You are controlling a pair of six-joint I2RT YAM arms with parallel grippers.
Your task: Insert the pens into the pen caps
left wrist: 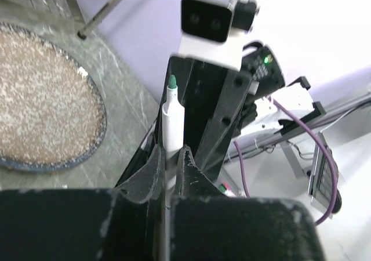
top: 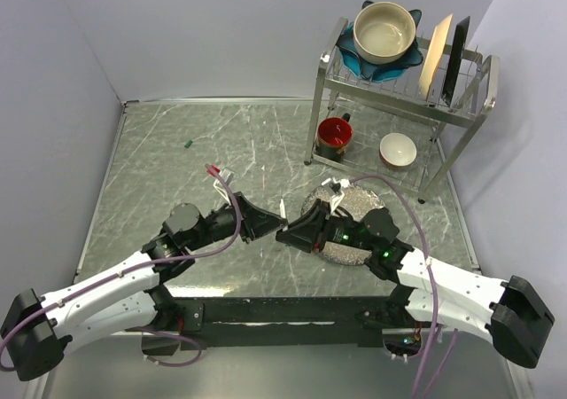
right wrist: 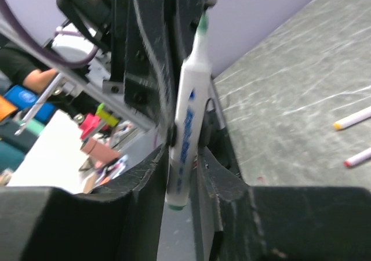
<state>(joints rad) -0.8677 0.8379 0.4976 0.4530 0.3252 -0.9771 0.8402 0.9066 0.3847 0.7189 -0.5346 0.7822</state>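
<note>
A white pen with a green tip [top: 282, 211] stands upright above the table's middle, between both grippers. My left gripper [top: 268, 222] is shut on its barrel; in the left wrist view the pen [left wrist: 173, 122] rises from between the fingers [left wrist: 171, 151]. My right gripper [top: 288, 233] is closing on the same pen [right wrist: 188, 116], near its lower green end, in the right wrist view [right wrist: 181, 156]. Two more white pens [top: 220, 174] lie on the table at back left; they show a yellow tip [right wrist: 349, 120] and a red tip [right wrist: 356, 156]. A dark green cap [top: 188, 142] lies further back left. I can make out the red cap, but I cannot make out the yellow one.
A speckled plate [top: 359, 206] lies under the right arm, and also shows in the left wrist view [left wrist: 40, 98]. A metal dish rack [top: 461, 124] stands at the back right with bowls, plates, a red mug [top: 335, 135] and a white bowl [top: 398, 149].
</note>
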